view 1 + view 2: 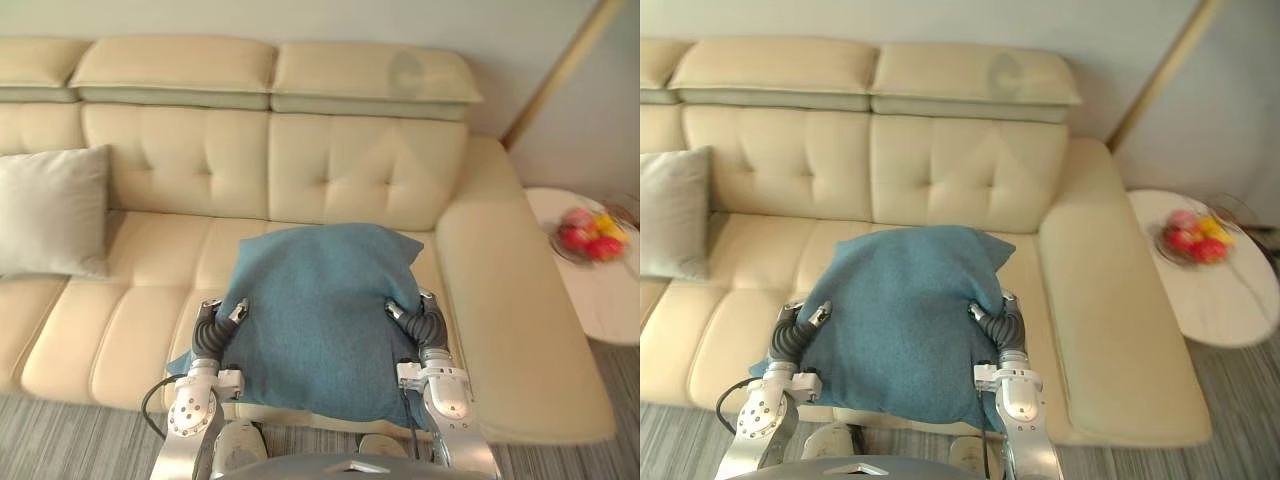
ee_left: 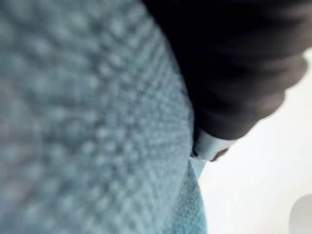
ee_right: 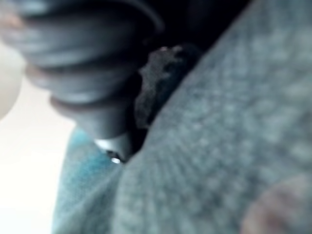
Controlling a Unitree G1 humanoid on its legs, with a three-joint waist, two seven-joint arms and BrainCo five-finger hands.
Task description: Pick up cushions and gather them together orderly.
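A large blue cushion (image 1: 320, 310) hangs in front of the cream sofa (image 1: 140, 330), over its seat's front edge, held between both hands. My left hand (image 1: 212, 330) grips its left edge and my right hand (image 1: 428, 322) grips its right edge. On each side a thumb lies on top of the fabric while the fingers are hidden beneath. The wrist views show the blue cushion (image 2: 87, 122) pressed close against the left hand's dark cover (image 2: 234, 73), and against the right hand (image 3: 83, 58). A grey cushion (image 1: 50, 210) leans upright against the sofa back at the far left.
The sofa's wide right armrest (image 1: 510, 300) runs along beside my right arm. A round white side table (image 1: 590, 295) stands right of it and carries a glass bowl of fruit (image 1: 590, 235). Grey carpet lies in front of the sofa.
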